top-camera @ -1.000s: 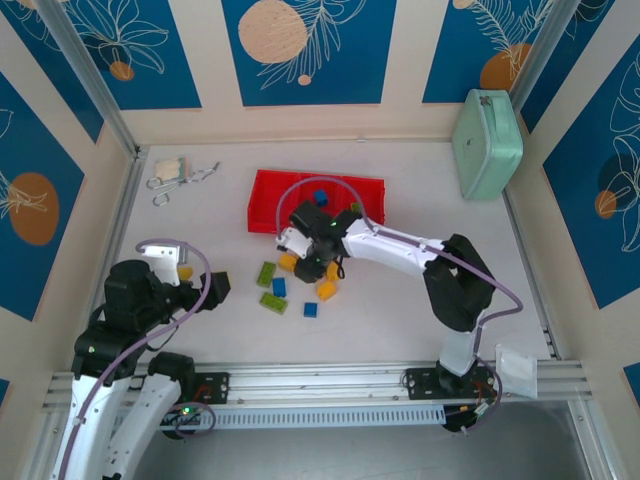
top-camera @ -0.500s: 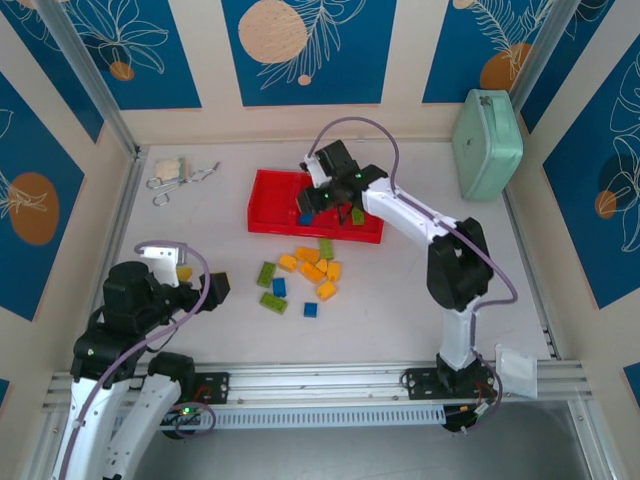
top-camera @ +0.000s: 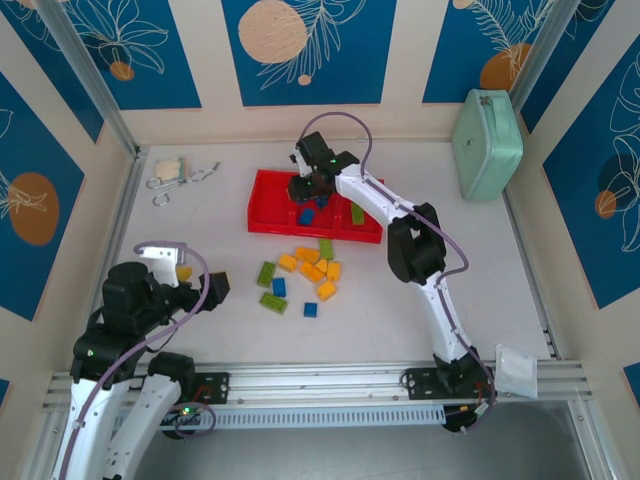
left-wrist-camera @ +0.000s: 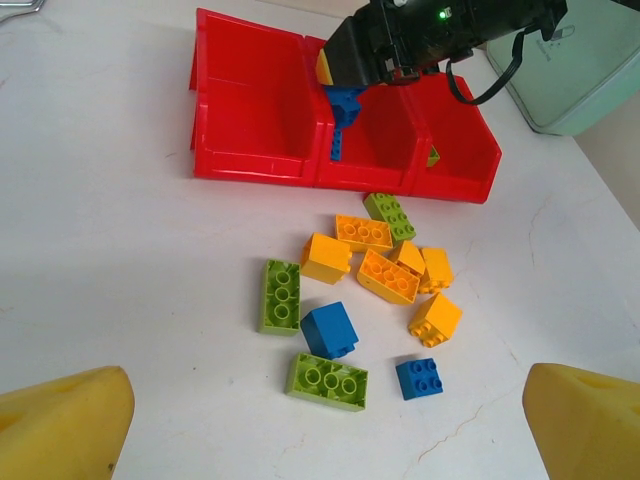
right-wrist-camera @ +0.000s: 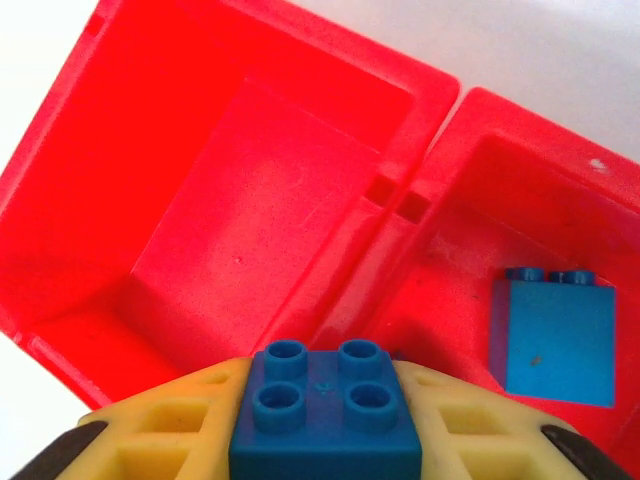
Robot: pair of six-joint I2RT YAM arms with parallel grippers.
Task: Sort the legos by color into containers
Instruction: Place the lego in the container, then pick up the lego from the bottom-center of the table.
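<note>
**Overhead view.** The right gripper hangs over the red tray at upper centre, its arm reaching up from the lower right. The left gripper sits at lower left, well apart from the tray. The loose legos lie scattered on the white table just below the tray. A mint-green case stands at upper right, and metal clips lie at upper left.

**Left wrist view.** The left gripper's yellow fingers occupy the two lower corners, spread wide with nothing between them. On the table ahead lie three light green bricks, two loose blue bricks and a cluster of orange-yellow bricks, several of them touching. Beyond these the tray shows three square compartments side by side. The right gripper is clamped on the held blue brick, which hangs above the wall between the left and middle compartments. A green brick is partly visible in the right compartment.

**Right wrist view.** The right gripper's yellow fingers press against both sides of the held blue brick at the bottom edge, its four studs facing the camera. The left compartment shows a bare red floor. The middle compartment contains one stored blue brick at the right of the frame, lying on its side.
</note>
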